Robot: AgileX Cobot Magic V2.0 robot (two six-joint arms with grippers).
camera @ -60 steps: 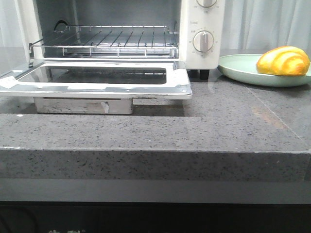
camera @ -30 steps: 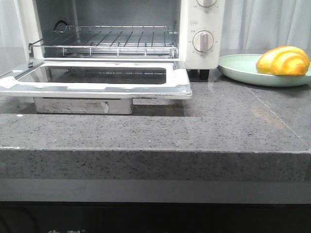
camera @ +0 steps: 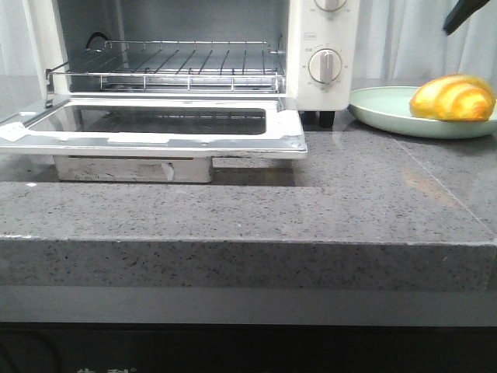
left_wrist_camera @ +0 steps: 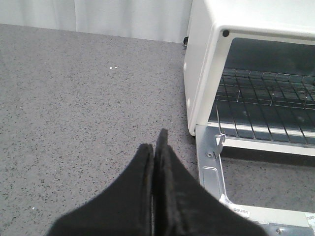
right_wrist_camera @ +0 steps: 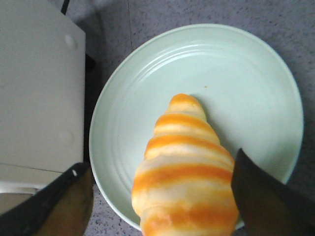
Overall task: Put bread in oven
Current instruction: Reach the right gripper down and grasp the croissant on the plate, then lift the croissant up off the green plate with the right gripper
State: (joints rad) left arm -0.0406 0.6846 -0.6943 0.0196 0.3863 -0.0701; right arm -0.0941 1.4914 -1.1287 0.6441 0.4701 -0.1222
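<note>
The bread (camera: 453, 97), a golden-yellow bun with orange ridges, lies on a pale green plate (camera: 380, 109) at the right of the counter; it also shows in the right wrist view (right_wrist_camera: 184, 167). My right gripper (right_wrist_camera: 162, 191) hangs open above it, one finger on each side, not touching. Only a black tip (camera: 463, 14) of it shows in the front view. The white oven (camera: 178, 70) stands at the left with its glass door (camera: 155, 128) dropped open and its wire rack (camera: 182, 66) bare. My left gripper (left_wrist_camera: 155, 147) is shut and empty, left of the oven (left_wrist_camera: 246, 59).
The grey speckled counter (camera: 349, 202) has a front edge close to the camera. The open door juts out over it. The oven's knobs (camera: 324, 66) face forward beside the plate. White curtains hang behind.
My right gripper's black tip has come into the front view at the top right, above the bread. The bread, plate and oven have not moved.
</note>
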